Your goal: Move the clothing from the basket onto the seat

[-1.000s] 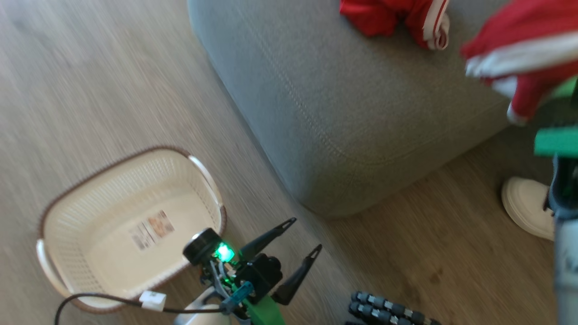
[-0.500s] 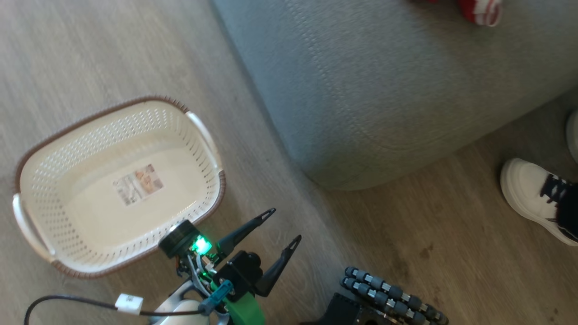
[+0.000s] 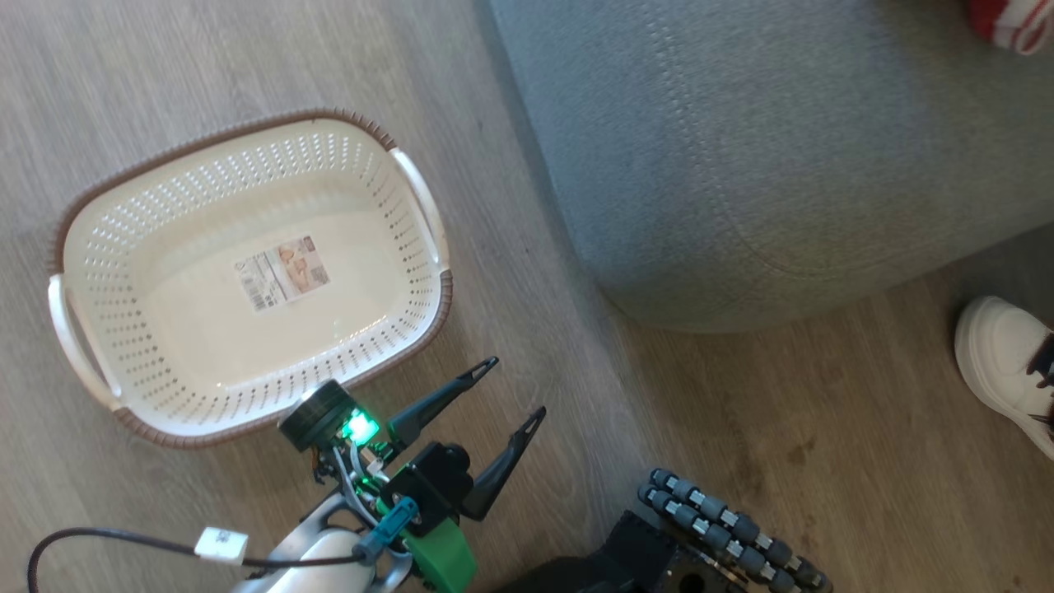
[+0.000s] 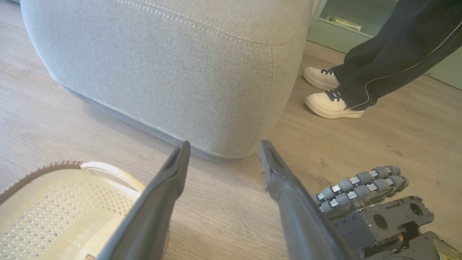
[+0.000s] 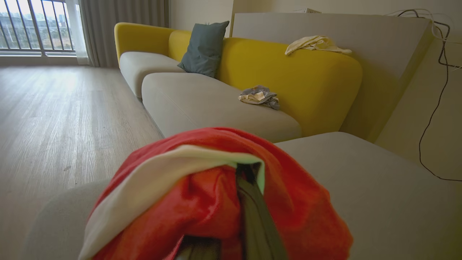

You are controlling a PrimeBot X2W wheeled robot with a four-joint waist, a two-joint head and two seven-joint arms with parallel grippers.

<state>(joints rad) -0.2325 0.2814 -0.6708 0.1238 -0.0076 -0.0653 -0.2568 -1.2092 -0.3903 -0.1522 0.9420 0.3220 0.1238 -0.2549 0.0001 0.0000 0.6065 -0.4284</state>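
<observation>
**Item: clothing, two pieces**
- One red garment point(image 5: 299, 206) with a pale band is bunched over the right hand point(image 5: 234, 187). The fabric sits between the two dark fingers point(image 5: 252, 213), so the hand reads as closed on it. It hangs above grey cushion and is not yet set down.
- The other garment point(image 3: 1009, 21) lies on the seat point(image 3: 741, 165) at its far end, with only a striped corner showing.

**Item: basket point(image 3: 313, 148), one**
- It stands on the wood floor point(image 3: 206, 49) just beside the seat.
- It holds no garments — only one label point(image 3: 282, 273).

**Item: left hand point(image 3: 516, 385), one**
- Its fingers are spread and hold nothing. It hovers over the floor near the basket's rim.

**Bystanders**
- One person's trouser leg point(image 4: 389, 54) and two white shoes point(image 4: 332, 104) stand near the seat's corner.
- The robot's roller-wheeled base point(image 3: 725, 527) sits near them.
- Beyond is one yellow-backed sofa point(image 5: 288, 79), with one teal pillow point(image 5: 204, 47) and two crumpled cloths point(image 5: 260, 96).

**Hazards, as judged**
- The cloth wraps the fingers, so on opening it may cling and ride back with the hand instead of dropping.
- Released too near the rounded edge, it could slide off onto the floor.
- The shoes are close enough that any move of the base risks contact — the arm's swing likewise.
</observation>
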